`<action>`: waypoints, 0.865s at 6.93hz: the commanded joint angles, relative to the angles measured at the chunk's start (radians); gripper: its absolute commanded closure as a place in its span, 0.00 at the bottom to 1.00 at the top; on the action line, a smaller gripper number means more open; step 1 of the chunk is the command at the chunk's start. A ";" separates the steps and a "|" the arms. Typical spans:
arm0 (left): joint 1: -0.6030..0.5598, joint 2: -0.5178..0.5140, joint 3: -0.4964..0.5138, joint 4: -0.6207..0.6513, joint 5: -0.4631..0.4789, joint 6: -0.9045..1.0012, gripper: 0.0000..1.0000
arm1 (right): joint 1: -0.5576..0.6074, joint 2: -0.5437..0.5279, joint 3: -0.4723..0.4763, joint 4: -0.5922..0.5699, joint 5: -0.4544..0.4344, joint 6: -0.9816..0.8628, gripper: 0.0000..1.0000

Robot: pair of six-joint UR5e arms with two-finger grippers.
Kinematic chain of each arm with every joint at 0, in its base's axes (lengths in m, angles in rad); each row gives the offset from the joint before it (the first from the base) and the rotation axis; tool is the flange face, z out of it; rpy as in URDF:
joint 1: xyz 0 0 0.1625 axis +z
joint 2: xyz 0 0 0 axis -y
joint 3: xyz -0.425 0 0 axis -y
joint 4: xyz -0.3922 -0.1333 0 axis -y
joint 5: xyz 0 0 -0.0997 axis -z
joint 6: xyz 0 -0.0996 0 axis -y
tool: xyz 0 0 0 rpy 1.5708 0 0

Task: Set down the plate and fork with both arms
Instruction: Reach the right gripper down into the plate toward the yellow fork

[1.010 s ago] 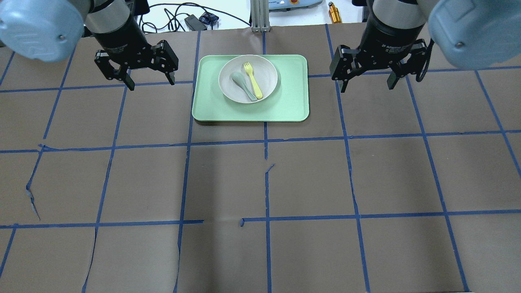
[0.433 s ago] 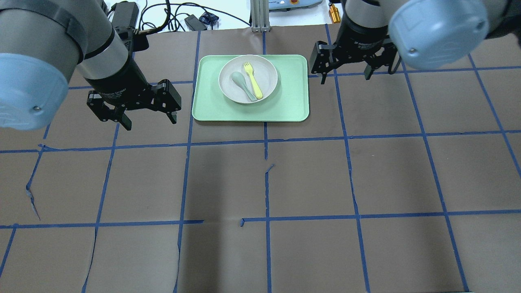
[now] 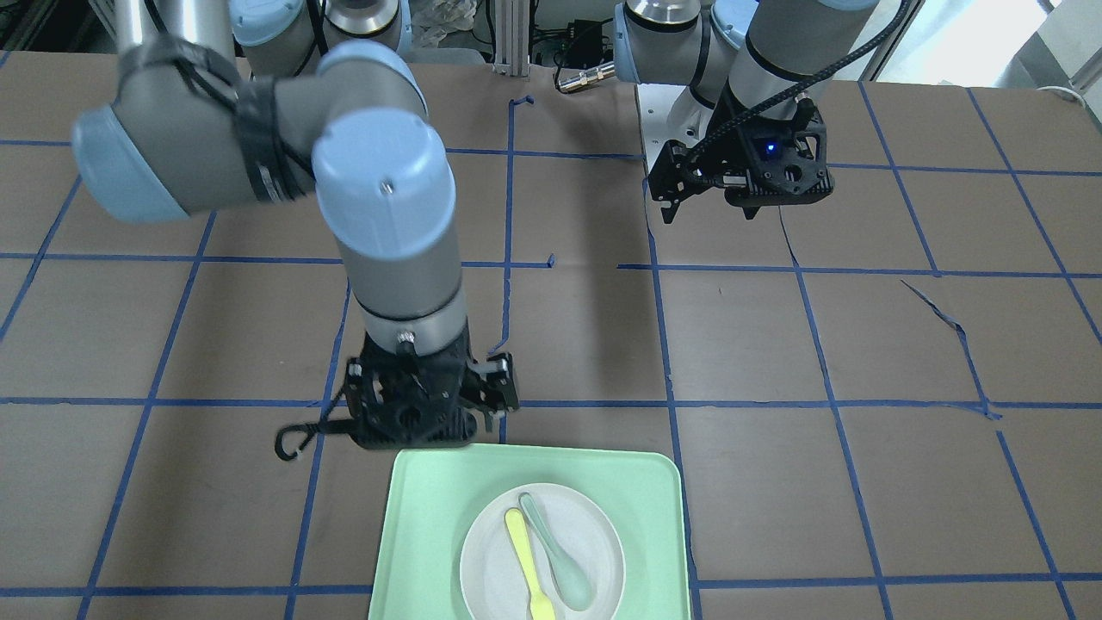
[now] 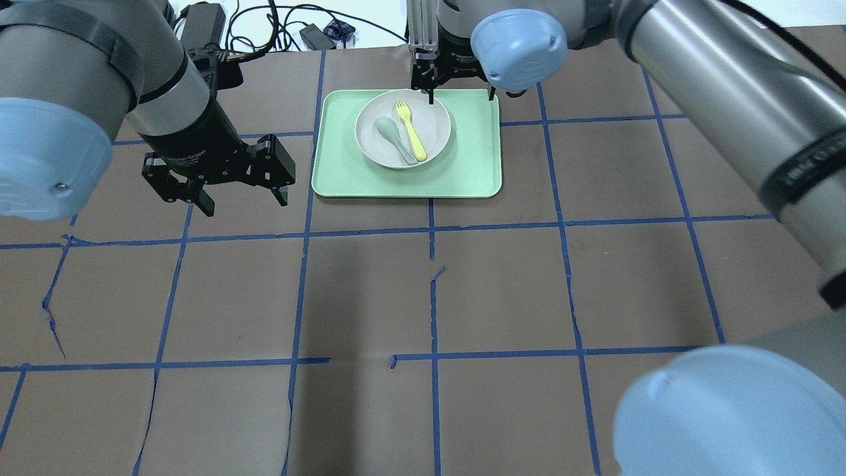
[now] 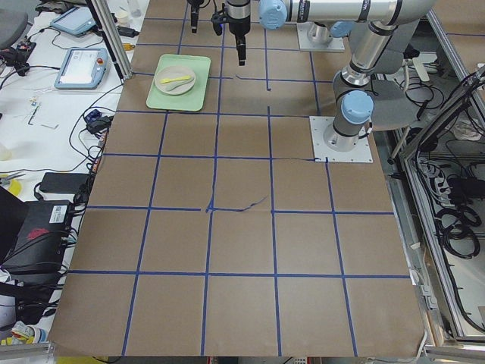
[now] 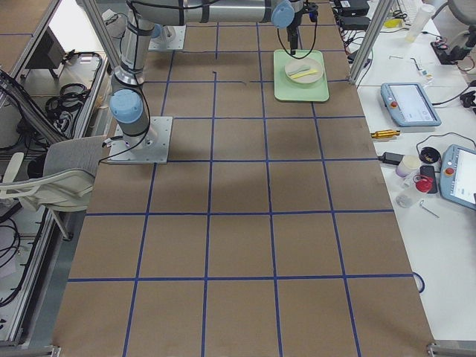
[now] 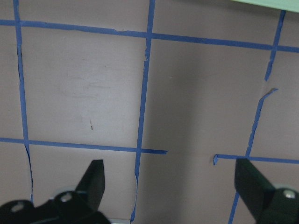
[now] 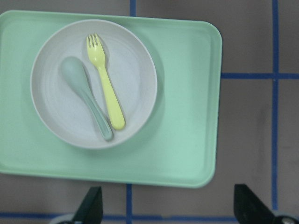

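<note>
The off-white plate (image 4: 434, 118) sits on the mint-green tray (image 4: 476, 162) at the far middle of the table. The yellow fork (image 4: 411, 131) lies in the plate beside a grey-green spoon (image 4: 395, 139). My right gripper (image 4: 461, 98) is open and empty, and hovers high by the tray's far edge. Its wrist view shows plate (image 8: 135, 79), fork (image 8: 106, 88) and tray (image 8: 187, 116) ahead of the open gripper (image 8: 170, 207). My left gripper (image 4: 244, 201) is open and empty, over bare table left of the tray. The front view shows the left gripper (image 3: 708, 211), right gripper (image 3: 426, 430), plate (image 3: 491, 560) and fork (image 3: 523, 560).
Brown paper with blue tape lines covers the table (image 4: 502, 291), torn in places. Cables and a black adapter (image 4: 307, 36) lie past the far edge beside an aluminium post (image 4: 423, 26). Tablets (image 5: 79, 67) lie on the bench beyond the tray.
The right arm has swung left from the table's right side to over the tray's far edge. The left gripper came nearer a second ago, then held. Both grippers stay open.
</note>
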State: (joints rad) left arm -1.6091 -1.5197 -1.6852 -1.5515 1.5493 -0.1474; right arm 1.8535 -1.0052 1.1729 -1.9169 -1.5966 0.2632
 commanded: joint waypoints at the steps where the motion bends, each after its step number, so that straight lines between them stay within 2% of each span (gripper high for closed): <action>1: 0.000 -0.003 -0.002 0.005 0.000 0.000 0.00 | 0.012 0.230 -0.160 -0.138 0.019 -0.004 0.01; 2: 0.000 -0.007 -0.002 0.008 0.000 0.000 0.00 | 0.012 0.306 -0.204 -0.145 0.032 -0.075 0.00; 3: 0.000 -0.007 -0.002 0.014 0.000 0.000 0.00 | 0.010 0.330 -0.229 -0.145 0.032 -0.173 0.01; 4: 0.000 -0.010 -0.002 0.016 0.000 0.000 0.00 | 0.010 0.356 -0.229 -0.145 0.046 -0.243 0.10; 6: 0.000 -0.011 -0.004 0.016 0.000 0.000 0.00 | 0.010 0.375 -0.231 -0.145 0.047 -0.274 0.19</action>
State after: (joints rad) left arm -1.6091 -1.5294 -1.6884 -1.5360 1.5494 -0.1473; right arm 1.8639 -0.6419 0.9439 -2.0612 -1.5522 0.0143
